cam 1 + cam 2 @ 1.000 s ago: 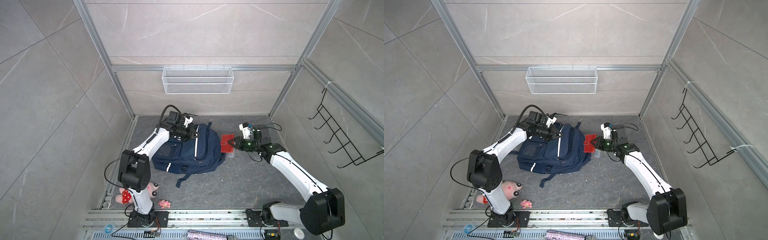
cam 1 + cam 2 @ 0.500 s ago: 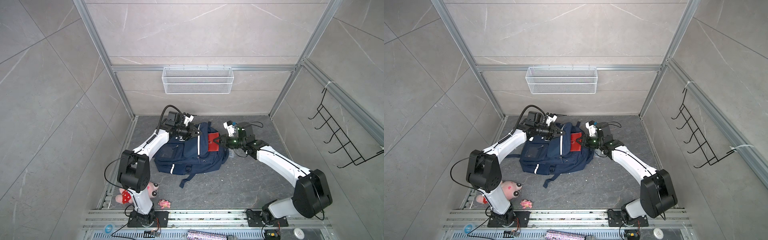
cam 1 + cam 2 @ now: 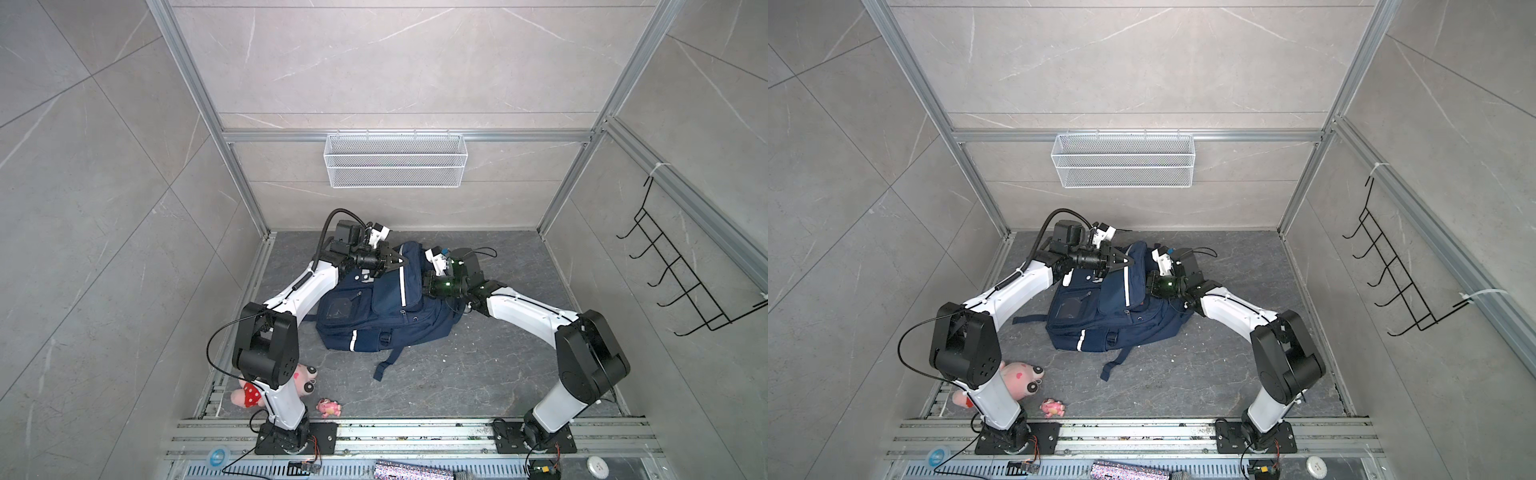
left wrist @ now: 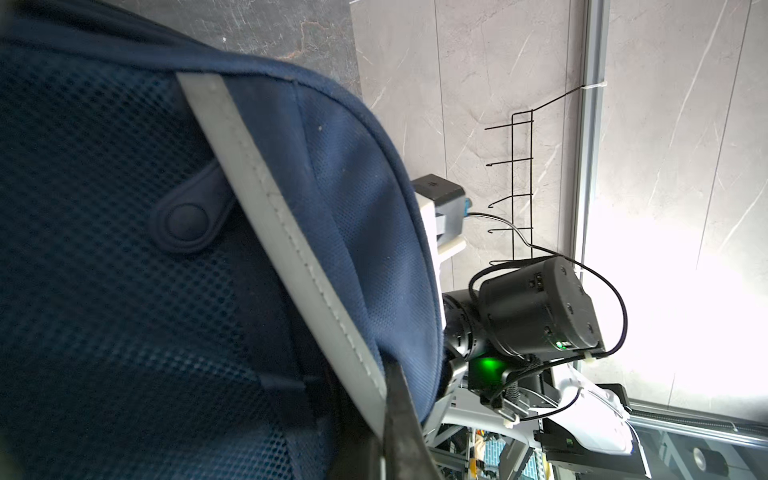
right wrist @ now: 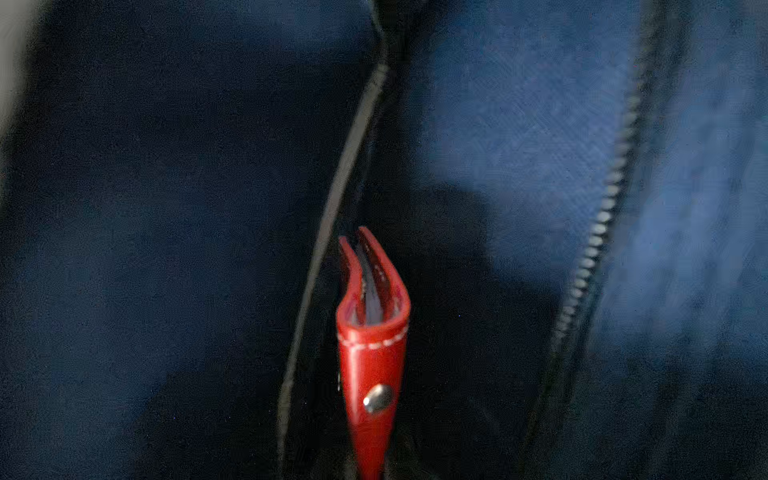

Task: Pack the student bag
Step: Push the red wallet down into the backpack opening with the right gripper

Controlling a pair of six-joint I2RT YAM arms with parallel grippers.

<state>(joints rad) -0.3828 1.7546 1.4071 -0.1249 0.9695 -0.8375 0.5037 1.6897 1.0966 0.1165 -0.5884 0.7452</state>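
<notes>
The navy student bag [image 3: 382, 316] [image 3: 1113, 316] lies on the grey floor in both top views. My left gripper [image 3: 405, 262] [image 3: 1131, 261] is shut on the bag's upper flap beside its white stripe [image 4: 291, 257] and holds it raised. One dark fingertip [image 4: 399, 415] presses on that fabric. My right arm's wrist [image 3: 446, 286] reaches under the raised flap, so its fingers are hidden in the bag. In the right wrist view a red wallet [image 5: 372, 357] with white stitching and a metal snap sits in the shut right gripper, inside the dark interior next to a zip [image 5: 598, 232].
A pink plush toy [image 3: 299, 376] and a small pink figure [image 3: 329, 408] lie by the left arm's base. A loose bag strap [image 3: 388, 361] trails toward the front. A white wire basket [image 3: 395, 160] hangs on the back wall, a black hook rack [image 3: 681, 282] on the right wall.
My right gripper has carried the red wallet leftward from beside the bag into its opening. The left gripper kept its hold and the flap now stands higher.
</notes>
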